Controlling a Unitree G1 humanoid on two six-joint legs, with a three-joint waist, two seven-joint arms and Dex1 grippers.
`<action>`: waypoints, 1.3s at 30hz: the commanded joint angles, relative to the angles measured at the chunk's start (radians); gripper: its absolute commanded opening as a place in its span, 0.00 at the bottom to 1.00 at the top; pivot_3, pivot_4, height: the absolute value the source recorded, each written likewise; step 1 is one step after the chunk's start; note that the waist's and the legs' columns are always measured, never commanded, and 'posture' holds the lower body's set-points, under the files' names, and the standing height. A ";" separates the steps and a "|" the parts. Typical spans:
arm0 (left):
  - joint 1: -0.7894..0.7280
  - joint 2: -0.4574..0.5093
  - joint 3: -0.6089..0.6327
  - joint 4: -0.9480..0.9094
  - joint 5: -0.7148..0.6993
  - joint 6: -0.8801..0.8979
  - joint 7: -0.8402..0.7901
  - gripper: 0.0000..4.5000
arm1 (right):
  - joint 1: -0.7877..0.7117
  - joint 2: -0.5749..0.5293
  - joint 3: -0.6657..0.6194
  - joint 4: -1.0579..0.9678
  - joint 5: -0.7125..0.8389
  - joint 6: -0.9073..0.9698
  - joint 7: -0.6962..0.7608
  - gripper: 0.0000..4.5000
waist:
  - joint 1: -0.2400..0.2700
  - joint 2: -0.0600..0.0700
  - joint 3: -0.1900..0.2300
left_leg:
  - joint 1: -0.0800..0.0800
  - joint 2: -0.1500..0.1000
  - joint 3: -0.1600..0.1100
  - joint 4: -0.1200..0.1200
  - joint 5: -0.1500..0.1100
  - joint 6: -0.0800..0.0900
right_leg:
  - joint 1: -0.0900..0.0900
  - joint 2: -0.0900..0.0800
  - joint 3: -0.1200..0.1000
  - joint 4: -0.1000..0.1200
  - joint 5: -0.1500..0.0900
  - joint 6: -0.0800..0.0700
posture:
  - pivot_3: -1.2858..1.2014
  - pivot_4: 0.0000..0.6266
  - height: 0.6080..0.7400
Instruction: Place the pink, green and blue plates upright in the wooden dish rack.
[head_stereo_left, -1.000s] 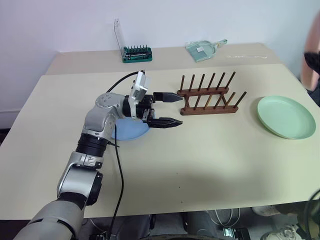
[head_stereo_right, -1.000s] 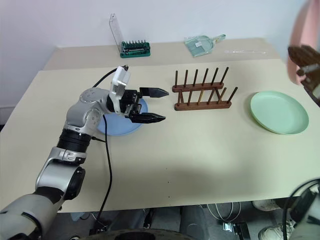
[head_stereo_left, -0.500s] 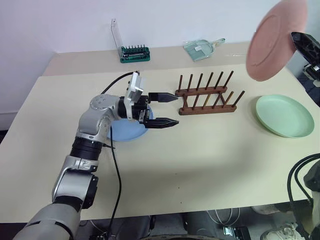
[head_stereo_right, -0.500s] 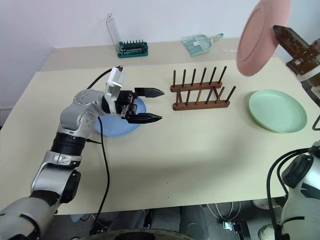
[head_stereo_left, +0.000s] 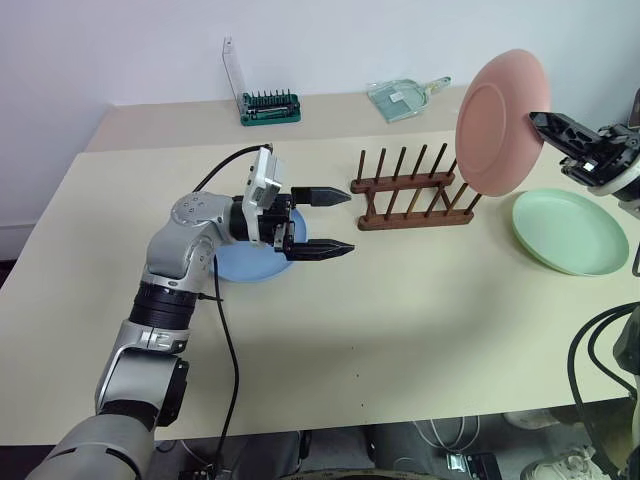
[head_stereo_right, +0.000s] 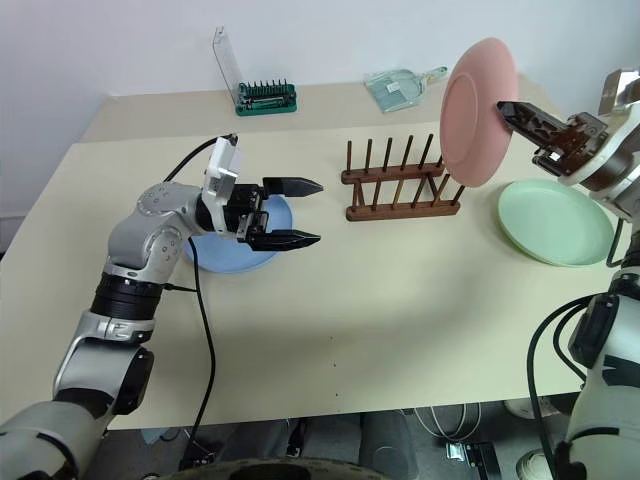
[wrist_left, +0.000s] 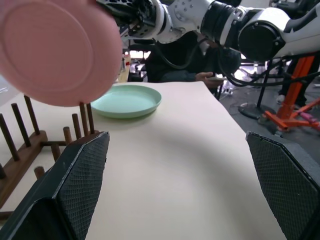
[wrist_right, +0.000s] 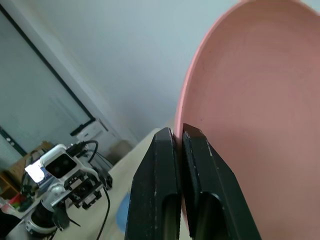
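While pink plate (head_stereo_left: 497, 122) hangs above, wooden dish rack (head_stereo_left: 415, 200) stands unfilled.

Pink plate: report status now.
Right tool shut on pink plate, held upright above wooden dish rack's right end. Left tool open, empty, over blue plate. Green plate flat on table. Rack slots unobstructed.

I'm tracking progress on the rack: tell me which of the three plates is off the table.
The pink plate, held on edge in the right tool above the rack's right end. The green plate and blue plate lie flat.

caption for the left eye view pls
Right gripper holds pink plate upright above the wooden dish rack.
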 joint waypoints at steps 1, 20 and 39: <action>-0.001 0.013 0.024 -0.046 -0.030 0.008 0.009 1.00 | -0.065 -0.018 -0.006 0.019 -0.025 -0.042 0.015 0.02 | -0.003 0.000 0.000 | 0.000 0.000 0.000 0.000 0.000 0.000 | 0.000 0.000 0.000 0.000 0.000 0.000 | 0.52 0.24 1.00; 0.029 0.030 0.020 -0.094 -0.040 0.018 0.043 1.00 | -0.162 0.061 0.005 0.273 -0.174 -0.166 -0.030 0.02 | -0.018 0.000 0.000 | 0.000 0.000 0.000 0.000 0.000 0.000 | 0.000 0.000 0.000 0.000 0.000 0.000 | 0.52 0.24 1.00; 0.024 0.020 0.008 -0.098 -0.049 0.026 0.056 1.00 | -0.188 0.050 -0.129 0.232 -0.149 -0.408 -0.201 0.99 | -0.018 0.000 0.000 | 0.000 0.000 0.000 0.000 0.000 0.000 | -0.001 0.000 0.000 0.000 0.000 0.000 | 0.52 0.24 1.00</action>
